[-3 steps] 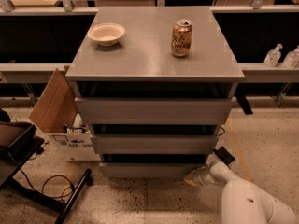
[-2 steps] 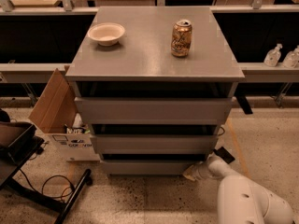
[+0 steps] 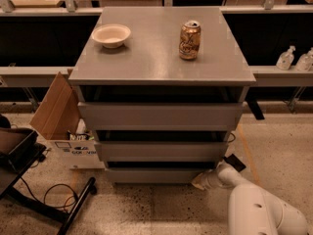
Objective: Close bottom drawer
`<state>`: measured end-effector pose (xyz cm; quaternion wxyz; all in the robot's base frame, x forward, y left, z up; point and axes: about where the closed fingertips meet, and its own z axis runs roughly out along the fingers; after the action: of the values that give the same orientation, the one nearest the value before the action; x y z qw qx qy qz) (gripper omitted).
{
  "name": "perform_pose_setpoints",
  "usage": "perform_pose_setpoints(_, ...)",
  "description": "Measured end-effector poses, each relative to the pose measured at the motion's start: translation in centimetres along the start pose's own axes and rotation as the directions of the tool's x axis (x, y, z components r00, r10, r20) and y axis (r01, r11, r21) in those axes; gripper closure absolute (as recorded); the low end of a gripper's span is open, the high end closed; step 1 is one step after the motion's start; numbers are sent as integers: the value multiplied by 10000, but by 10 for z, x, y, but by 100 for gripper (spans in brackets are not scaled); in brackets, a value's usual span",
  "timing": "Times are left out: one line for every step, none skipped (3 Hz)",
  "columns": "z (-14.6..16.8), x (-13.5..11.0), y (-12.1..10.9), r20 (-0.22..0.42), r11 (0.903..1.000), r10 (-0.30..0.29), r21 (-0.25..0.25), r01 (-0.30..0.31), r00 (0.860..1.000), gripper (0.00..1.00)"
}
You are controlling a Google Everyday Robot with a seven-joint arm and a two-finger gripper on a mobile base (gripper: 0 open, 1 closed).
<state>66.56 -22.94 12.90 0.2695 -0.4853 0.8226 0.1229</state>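
The bottom drawer point(image 3: 155, 175) is the lowest of three in the grey cabinet point(image 3: 161, 62). Its flat grey front sits a little behind the front of the drawer above it. My white arm point(image 3: 259, 209) comes in from the lower right. My gripper point(image 3: 199, 181) is low near the floor, at the right end of the bottom drawer's front, touching or almost touching it.
A cream bowl point(image 3: 111, 35) and a soda can point(image 3: 190, 39) stand on the cabinet top. An open cardboard box point(image 3: 61, 119) is at the left. A black stand base and cables point(image 3: 54, 199) lie on the floor at lower left. Bottles point(image 3: 286, 58) are on a shelf at right.
The bottom drawer's front has moved back toward the cabinet. My gripper and arm have followed it inward, staying at its right end.
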Motion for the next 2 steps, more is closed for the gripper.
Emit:
perform_pose_setpoints(0, 0, 0, 0, 10000, 0, 0, 0, 10000, 100)
perform_pose_setpoints(-9, 5, 17, -226, 9996, -225, -170, 221, 9995, 100)
